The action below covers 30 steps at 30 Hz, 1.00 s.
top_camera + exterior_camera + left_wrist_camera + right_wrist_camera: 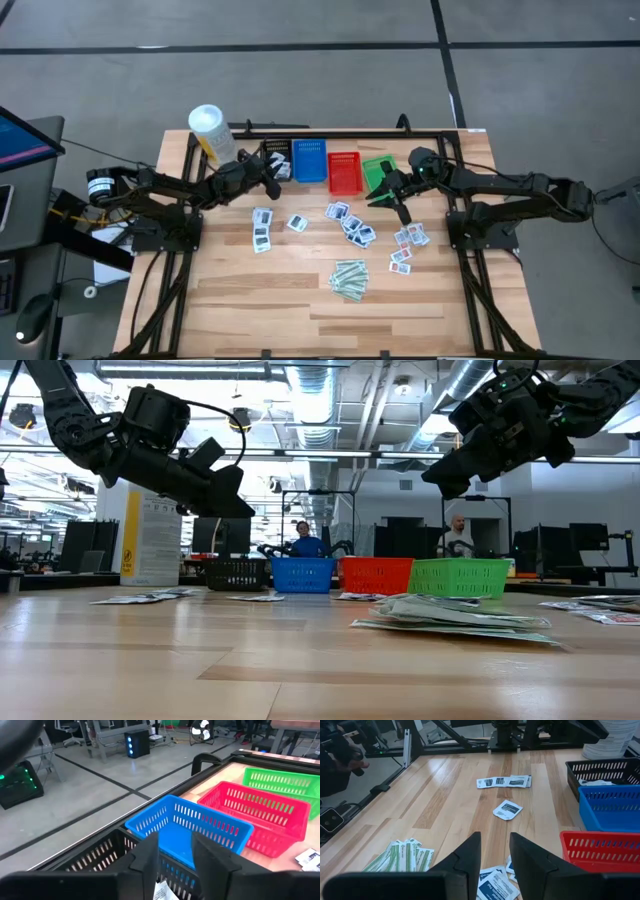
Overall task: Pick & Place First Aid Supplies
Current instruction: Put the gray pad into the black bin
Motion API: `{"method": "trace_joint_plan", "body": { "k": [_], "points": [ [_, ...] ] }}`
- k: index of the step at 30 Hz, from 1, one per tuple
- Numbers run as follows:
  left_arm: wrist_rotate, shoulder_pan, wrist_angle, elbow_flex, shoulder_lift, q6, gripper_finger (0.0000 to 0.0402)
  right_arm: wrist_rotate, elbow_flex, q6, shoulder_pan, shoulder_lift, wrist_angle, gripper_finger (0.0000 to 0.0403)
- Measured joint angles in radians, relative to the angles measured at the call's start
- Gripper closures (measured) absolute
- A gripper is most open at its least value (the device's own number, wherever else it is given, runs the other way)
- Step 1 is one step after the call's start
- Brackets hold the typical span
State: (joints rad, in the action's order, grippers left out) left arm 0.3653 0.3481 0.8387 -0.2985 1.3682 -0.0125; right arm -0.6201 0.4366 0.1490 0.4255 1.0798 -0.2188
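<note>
White packets lie flat on the wood: a row of several left of centre, one (296, 223) beside them, a cluster (350, 222) in the middle, more (408, 243) to the right. Pale-green strips (350, 278) lie in a heap nearer the near edge. My left gripper (272, 178) hangs open over the black basket (95, 857), where a white packet (162, 892) shows below its fingers. My right gripper (390, 198) hovers open above the table, next to the green basket (376, 172), over the middle cluster (495, 885), holding nothing.
Black, blue (309, 160), red (344, 172) and green baskets stand in a row along the far edge. A tall white tub (210, 130) stands at the far left corner. Bare wood lies toward the near edge. People show in the room beyond (303, 538).
</note>
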Motion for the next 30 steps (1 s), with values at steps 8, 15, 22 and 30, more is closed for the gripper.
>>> {"method": "trace_joint_plan", "body": {
  "k": [8, 15, 22, 30],
  "points": [
    [0.0, 0.0, 0.0, 0.0, 0.0, 0.0, 0.0279, 0.0, 0.0, 0.0, 0.0, 0.0, 0.0, 0.0305],
    [-0.109, 0.001, 0.0, -0.001, 0.0, 0.0, 0.0281, 0.0, 0.0, 0.0, 0.0, 0.0, 0.0, 0.0305],
    [-0.392, -0.023, 0.0, -0.001, 0.0, 0.056, 0.028, 0.0, 0.0, 0.0, 0.0, 0.0, 0.0, 0.0305],
    [-0.444, -0.169, 0.0, -0.001, 0.0, 0.265, 0.0281, 0.0, 0.0, 0.0, 0.0, 0.0, 0.0, 0.0305]
  ]
}}
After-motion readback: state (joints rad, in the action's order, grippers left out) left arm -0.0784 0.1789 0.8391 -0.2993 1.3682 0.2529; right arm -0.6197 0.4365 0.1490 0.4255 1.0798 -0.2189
